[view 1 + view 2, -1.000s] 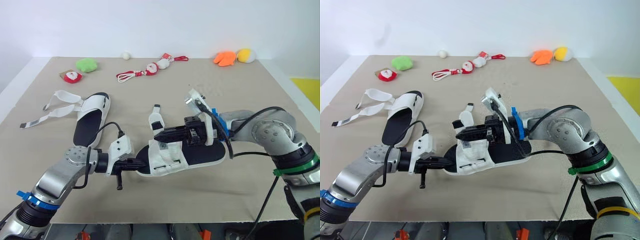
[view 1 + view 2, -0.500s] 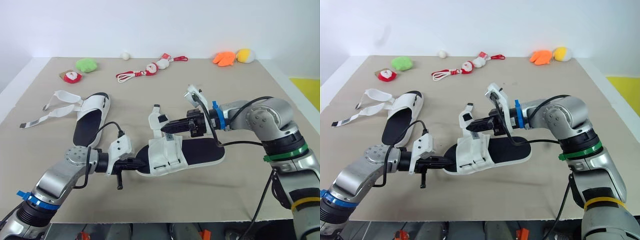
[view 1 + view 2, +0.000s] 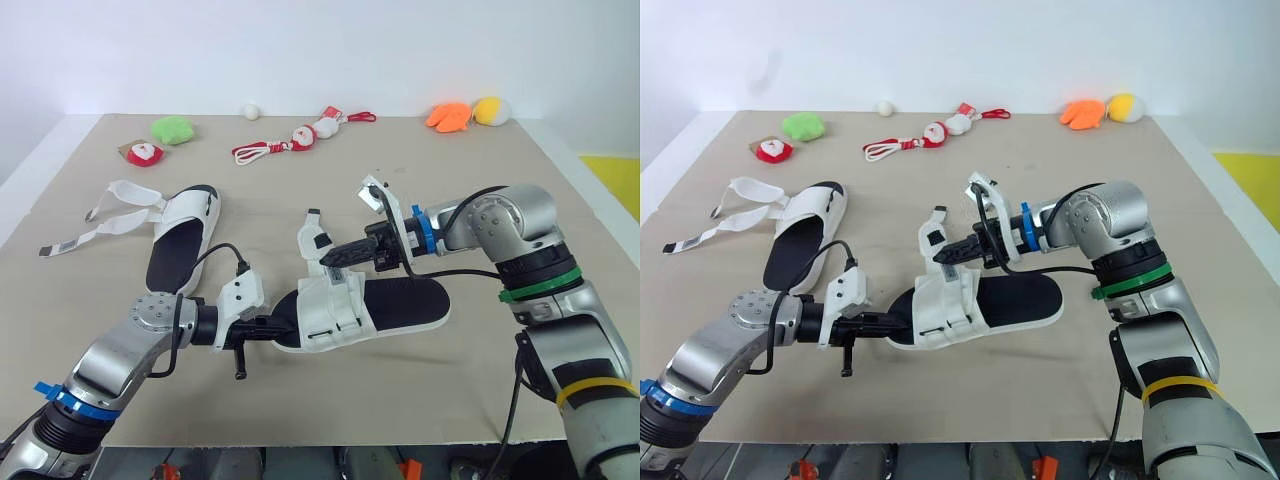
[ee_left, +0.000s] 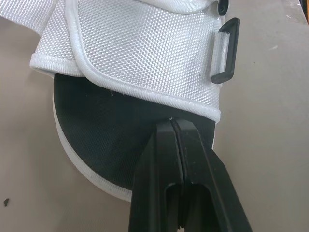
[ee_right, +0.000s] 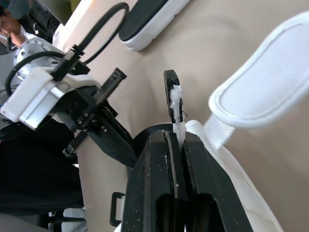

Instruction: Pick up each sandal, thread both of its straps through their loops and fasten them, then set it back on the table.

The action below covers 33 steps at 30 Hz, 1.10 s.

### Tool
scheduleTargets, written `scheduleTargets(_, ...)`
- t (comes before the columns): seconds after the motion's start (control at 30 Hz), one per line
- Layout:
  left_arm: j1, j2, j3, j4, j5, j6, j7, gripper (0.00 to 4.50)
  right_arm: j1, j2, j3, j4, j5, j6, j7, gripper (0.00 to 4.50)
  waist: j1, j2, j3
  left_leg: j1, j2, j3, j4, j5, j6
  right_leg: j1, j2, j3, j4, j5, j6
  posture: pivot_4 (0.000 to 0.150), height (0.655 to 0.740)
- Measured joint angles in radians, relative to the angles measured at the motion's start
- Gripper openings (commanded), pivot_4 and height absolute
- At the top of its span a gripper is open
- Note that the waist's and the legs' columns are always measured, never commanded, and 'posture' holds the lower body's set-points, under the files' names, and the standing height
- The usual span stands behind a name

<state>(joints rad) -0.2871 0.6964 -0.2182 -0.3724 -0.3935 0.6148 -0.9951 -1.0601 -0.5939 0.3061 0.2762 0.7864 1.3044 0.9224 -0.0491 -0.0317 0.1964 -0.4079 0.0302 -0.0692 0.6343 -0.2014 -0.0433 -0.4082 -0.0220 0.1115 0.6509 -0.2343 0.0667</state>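
As it lies, white sandal, black insole

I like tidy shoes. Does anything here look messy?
Yes. The far sandal has both straps undone, splayed across the table. The near sandal has one strap sticking up, pinched by the right hand.

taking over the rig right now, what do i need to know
Left hand: shut and empty, pressing down on the near sandal at its toe edge.
Right hand: shut on its upright strap, pinched near the tip, not fastened.
Far sandal lies on the table at the robot's left, straps loose.
Done: no sandal finished.
Left: thread and fasten the remaining straps.
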Motion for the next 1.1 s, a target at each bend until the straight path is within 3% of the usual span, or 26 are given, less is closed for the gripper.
scheduleTargets(0.5,0.0,-0.001,0.0,-0.001,-0.002,0.003,0.005,0.0,-0.009,0.031,0.0,0.087,-0.135,-0.039,0.085,0.05,0.0,0.0,0.0,0.0,0.0,0.0,0.0,0.0,0.0,0.0,0.0,0.0,0.0,0.0,0.001,0.15,0.74)
scheduleTargets(1.1,0.0,-0.005,0.0,-0.001,-0.002,0.002,0.006,0.0,-0.005,0.033,-0.004,0.11,-0.189,-0.065,0.12,0.05,0.0,0.0,0.0,0.0,0.0,0.0,0.0,0.0,0.0,0.0,0.0,0.0,0.0,0.0,0.001,0.15,0.74)
